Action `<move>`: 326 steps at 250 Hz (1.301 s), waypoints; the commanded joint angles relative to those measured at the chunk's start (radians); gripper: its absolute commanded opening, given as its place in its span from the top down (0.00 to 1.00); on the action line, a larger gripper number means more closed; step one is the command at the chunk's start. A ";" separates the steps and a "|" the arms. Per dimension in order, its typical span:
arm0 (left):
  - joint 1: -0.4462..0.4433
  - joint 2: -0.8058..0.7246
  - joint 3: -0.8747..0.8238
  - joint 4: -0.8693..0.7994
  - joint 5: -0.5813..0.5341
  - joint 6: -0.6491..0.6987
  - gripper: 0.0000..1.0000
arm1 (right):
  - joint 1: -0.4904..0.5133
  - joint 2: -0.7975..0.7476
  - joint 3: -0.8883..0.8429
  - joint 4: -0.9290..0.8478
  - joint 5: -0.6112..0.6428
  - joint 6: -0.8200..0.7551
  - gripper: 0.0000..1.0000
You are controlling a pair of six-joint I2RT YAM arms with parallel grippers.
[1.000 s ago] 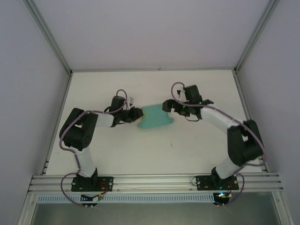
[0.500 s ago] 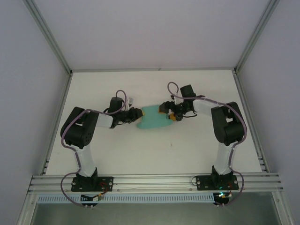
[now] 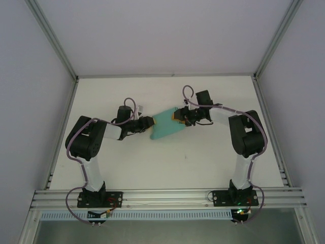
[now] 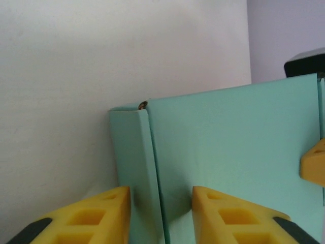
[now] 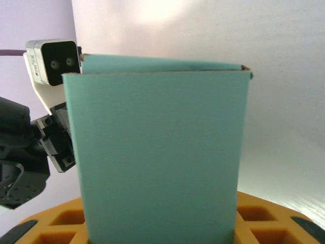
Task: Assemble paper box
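Observation:
The paper box (image 3: pixel 165 125) is teal-green card, partly folded, held off the white table (image 3: pixel 203 157) between both arms. My right gripper (image 3: pixel 178 117) is shut on its right end; in the right wrist view a broad teal panel (image 5: pixel 157 152) rises from the jaws (image 5: pixel 160 231) and covers most of the yellow fingers (image 5: pixel 269 218). My left gripper (image 3: pixel 148 124) is at the box's left end. In the left wrist view its yellow fingers (image 4: pixel 223 213) stand apart either side of a folded corner (image 4: pixel 147 168), jaws (image 4: pixel 161 198) open.
The table is enclosed by pale walls on aluminium posts (image 3: pixel 57 51). An aluminium rail (image 3: pixel 167 195) runs along the near edge with both arm bases bolted to it. Open table surface lies in front of and behind the box.
My right gripper has closed on the box's right end. The box has tilted, its right end swung toward the back. My left gripper's jaws have widened.

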 commanded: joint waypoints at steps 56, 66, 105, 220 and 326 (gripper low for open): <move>-0.002 -0.208 0.050 0.014 -0.008 0.067 0.00 | 0.000 -0.183 0.008 -0.062 0.079 0.020 0.59; -0.010 -0.253 0.069 -0.065 -0.045 0.129 0.00 | -0.001 -0.202 0.015 -0.103 0.115 0.031 0.59; -0.119 -0.453 0.106 -0.336 -0.322 0.473 0.00 | -0.017 -0.266 0.034 -0.236 0.202 0.077 0.58; -0.541 -0.453 0.124 -0.361 -0.864 1.348 0.00 | -0.229 -0.302 0.151 -0.692 0.012 0.291 0.57; -0.550 -0.321 0.155 -0.249 -0.853 1.439 0.00 | -0.239 -0.284 0.161 -0.776 -0.043 0.316 0.57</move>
